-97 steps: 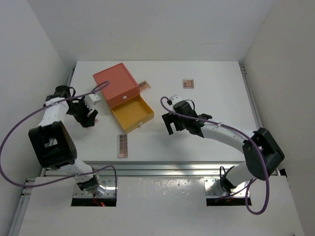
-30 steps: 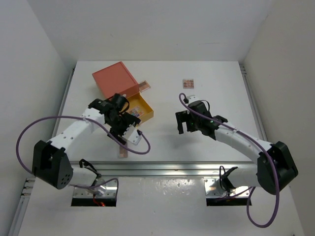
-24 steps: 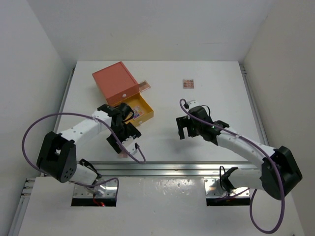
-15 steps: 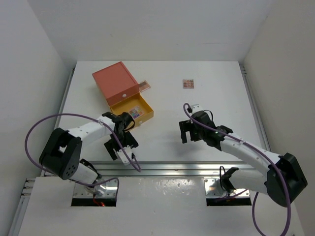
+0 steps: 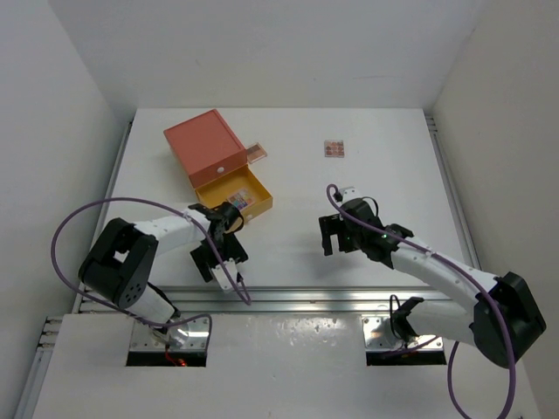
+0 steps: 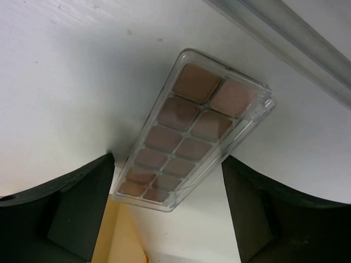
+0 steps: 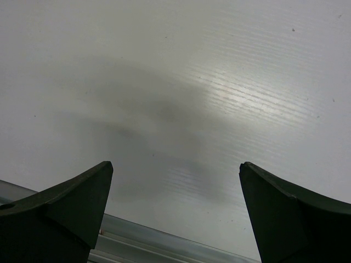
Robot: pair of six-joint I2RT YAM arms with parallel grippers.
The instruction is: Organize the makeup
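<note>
Left gripper (image 6: 167, 161) spread wide, fingers straddling near end of brown palette (image 6: 192, 131) flat on table (image 6: 66, 71); contact unclear. Right gripper (image 7: 175, 164) spread wide over table.

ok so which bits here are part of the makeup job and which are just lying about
Job: brown palette between the left hand's fingers; multicoloured palette in the yellow drawer; pinkish palette beside the orange box; small palette far back.
Also job: box and drawer, likely storage.
Just there: right hand, open, empty.
</note>
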